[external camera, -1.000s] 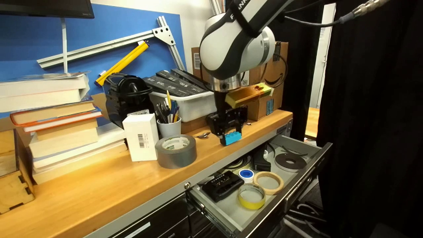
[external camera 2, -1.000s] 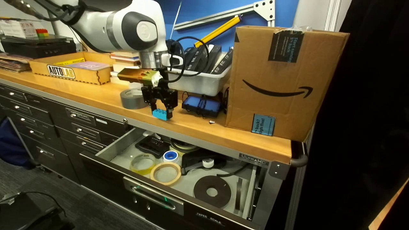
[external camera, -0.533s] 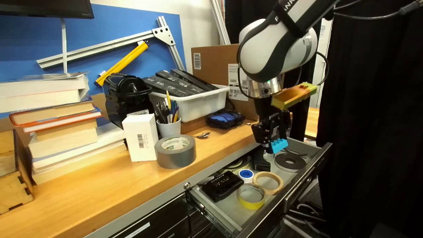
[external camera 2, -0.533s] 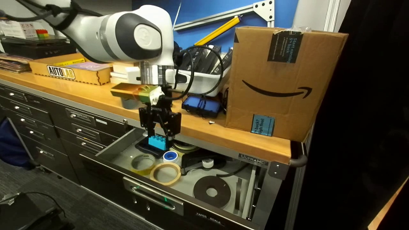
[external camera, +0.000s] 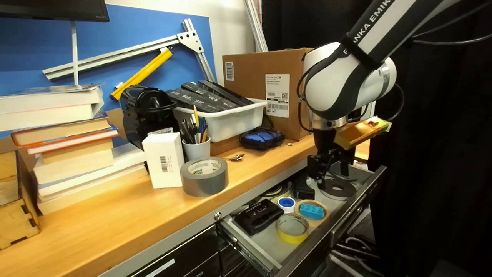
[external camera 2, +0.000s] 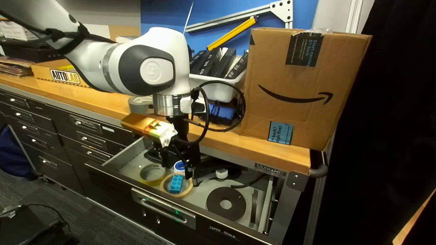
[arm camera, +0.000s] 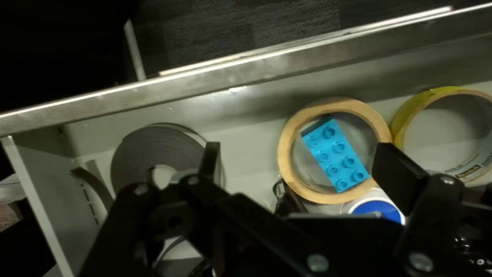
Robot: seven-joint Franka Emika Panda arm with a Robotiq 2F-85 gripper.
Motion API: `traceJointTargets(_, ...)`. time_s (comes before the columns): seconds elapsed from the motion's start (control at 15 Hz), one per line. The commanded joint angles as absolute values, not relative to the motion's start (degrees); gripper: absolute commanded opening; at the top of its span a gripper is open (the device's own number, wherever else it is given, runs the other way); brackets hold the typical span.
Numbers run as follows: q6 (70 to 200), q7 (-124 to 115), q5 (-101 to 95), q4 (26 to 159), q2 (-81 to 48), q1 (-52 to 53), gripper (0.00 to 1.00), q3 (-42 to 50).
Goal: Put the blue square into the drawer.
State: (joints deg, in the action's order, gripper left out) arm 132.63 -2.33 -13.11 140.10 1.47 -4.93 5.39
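The blue square [external camera: 311,211], a bright light-blue studded block, lies in the drawer [external camera 2: 201,201], which is pulled out. It sits within a tan tape ring [external camera 2: 167,192], one end over the ring's rim in the wrist view. Above the drawer hangs my gripper [external camera: 333,180], clear of the block. In the wrist view the gripper [arm camera: 300,157] is spread wide with nothing held; the block [arm camera: 335,156] shows below, nearer the right-hand finger [arm camera: 398,173]. Both exterior views show the block whole.
Around the block lie a yellow tape roll [external camera: 293,239], a blue-and-white roll [external camera: 286,204], a black device [external camera: 258,217] and a dark flat coil [external camera 2: 218,214]. Along the worktop stand a grey tape roll [external camera: 205,184] and a large cardboard box [external camera 2: 293,115].
My gripper has travelled from over the worktop to above the drawer and come lower. Its jaws have parted, and the blue square has dropped from them into the tan ring.
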Motion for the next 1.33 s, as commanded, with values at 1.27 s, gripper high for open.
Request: traceJointTargets(1.27, 151.2, -12.8, -11.4, 143.4, -11.4, -2.1, 1.0, 3.6)
